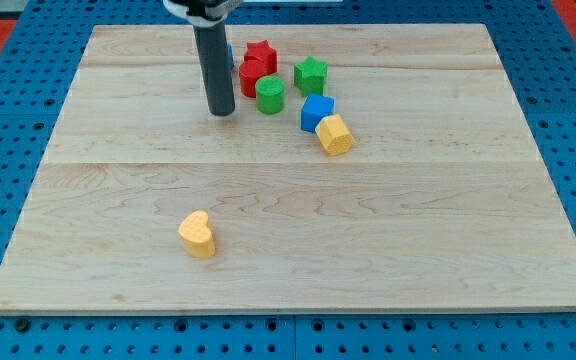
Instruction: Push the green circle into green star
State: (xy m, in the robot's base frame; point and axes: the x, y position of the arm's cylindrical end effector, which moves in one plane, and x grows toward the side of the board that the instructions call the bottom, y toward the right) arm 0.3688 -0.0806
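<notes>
Nearest us, at the view's bottom, a yellow heart block (197, 234) sits alone on the wooden tabletop (418, 230), well apart from everything else. Further up, a yellow hexagon-like block (335, 134) touches a blue block (316, 112) just above it. Beyond those, the green circle (270, 95) stands upright, a short cylinder with no long axis or heading we can name. It touches a red block (252, 76) on its upper left; the green star (310, 73) is near, to the upper right, with a gap between. A red star (260, 55) sits furthest up, beside a sliver of blue block (229, 52) behind the rod. Our tool is a plain rod, nothing to open, holding nothing; my tip (221, 111) rests on the tabletop just left of the green circle, not touching it.
</notes>
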